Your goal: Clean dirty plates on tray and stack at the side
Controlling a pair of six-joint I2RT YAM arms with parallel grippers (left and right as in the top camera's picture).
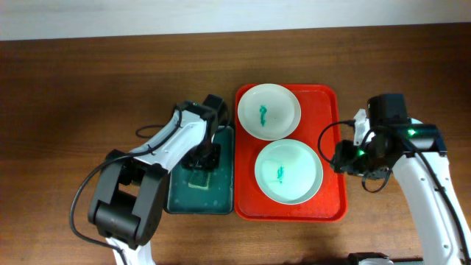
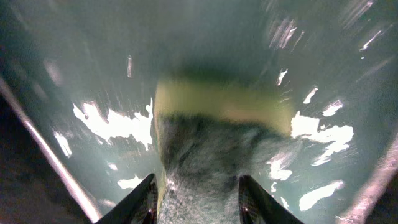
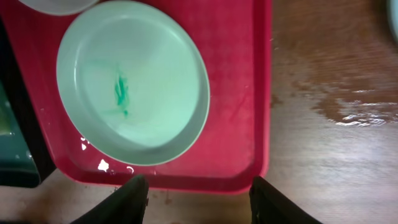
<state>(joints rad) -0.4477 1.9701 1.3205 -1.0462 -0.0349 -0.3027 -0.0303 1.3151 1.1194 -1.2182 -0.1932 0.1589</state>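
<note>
The red tray [image 1: 333,110] holds two plates. The white plate [image 1: 268,110] lies at its far end and the pale green plate [image 1: 288,171] at its near end, each with a teal smear at centre. The blue plate is not clearly in view. My left gripper [image 1: 205,157] is down in the dark green tray [image 1: 176,197], its fingers [image 2: 196,200] closed against both sides of the sponge [image 2: 217,143]. My right gripper [image 1: 341,157] is open and empty [image 3: 199,202], just outside the red tray's rim [image 3: 245,93] next to the green plate [image 3: 134,81].
Wet patches shine on the wooden table [image 3: 348,112] to the right of the red tray. A pale rim shows at the top right corner of the right wrist view [image 3: 393,12]. The white plate's edge shows at the top left.
</note>
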